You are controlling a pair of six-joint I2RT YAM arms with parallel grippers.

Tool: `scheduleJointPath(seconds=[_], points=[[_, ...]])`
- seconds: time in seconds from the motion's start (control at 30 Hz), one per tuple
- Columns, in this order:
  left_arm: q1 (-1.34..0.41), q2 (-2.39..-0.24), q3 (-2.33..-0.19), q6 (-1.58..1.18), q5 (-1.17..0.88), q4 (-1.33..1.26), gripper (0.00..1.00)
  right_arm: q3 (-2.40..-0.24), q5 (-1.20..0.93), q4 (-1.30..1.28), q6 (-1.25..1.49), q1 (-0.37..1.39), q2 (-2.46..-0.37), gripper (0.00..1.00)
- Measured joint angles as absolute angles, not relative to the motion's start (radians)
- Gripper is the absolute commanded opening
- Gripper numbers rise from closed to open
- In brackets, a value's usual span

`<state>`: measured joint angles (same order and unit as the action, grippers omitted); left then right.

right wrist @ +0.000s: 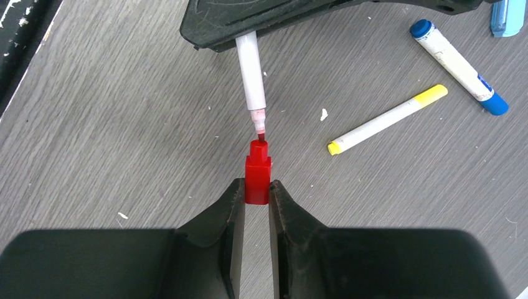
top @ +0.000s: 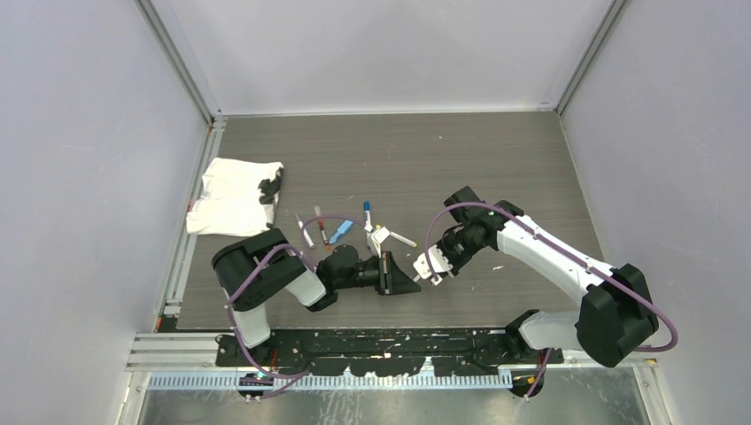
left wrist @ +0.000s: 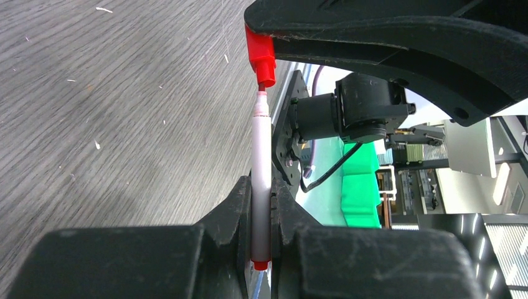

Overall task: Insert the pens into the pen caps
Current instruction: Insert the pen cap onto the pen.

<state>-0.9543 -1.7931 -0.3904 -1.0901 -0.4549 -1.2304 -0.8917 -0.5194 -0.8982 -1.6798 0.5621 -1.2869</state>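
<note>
The right gripper [right wrist: 256, 189] is clamping a short red plastic cap [right wrist: 257, 169], its mouth facing, in line, the thin white pen [right wrist: 250, 68] the left gripper [left wrist: 261, 200] is clamping.

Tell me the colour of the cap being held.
The cap is red; right wrist view shows it best.

1. Your left claw [left wrist: 261, 215] holds the white red-tipped pen [left wrist: 261, 156], nib at the mouth of the red cap [right wrist: 257, 174] in your right claw [right wrist: 256, 198].
2. A yellow pen [right wrist: 386, 119] and a blue pen [right wrist: 457, 67] lie apart on the table [right wrist: 124, 124].
</note>
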Motion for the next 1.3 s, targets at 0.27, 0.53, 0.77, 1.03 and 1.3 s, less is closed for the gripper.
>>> scheduleJointPath(seconds=[0.27,0.53,0.77,1.03,1.3], points=[[-0.954,-1.795,-0.39,-1.092,-0.458,-1.232,0.01,-0.892,-0.526,-0.903,-1.697,0.567,-1.287,0.01],[-0.954,-1.805,-0.401,-1.093,-0.466,-1.238,0.01,-0.892,-0.525,-0.906,-1.706,0.59,-1.287,0.01],[-0.949,-1.821,-0.408,-1.11,-0.485,-1.242,0.01,-0.89,-0.501,-0.91,-1.723,0.617,-1.287,0.01],[-0.931,-1.856,-0.422,-1.156,-0.539,-1.237,0.01,-0.881,-0.431,-0.893,-1.728,0.686,-1.299,0.01],[-0.927,-1.907,-0.417,-1.123,-0.571,-1.301,0.01,-0.881,-0.436,-0.89,-1.634,0.705,-1.323,0.01]])
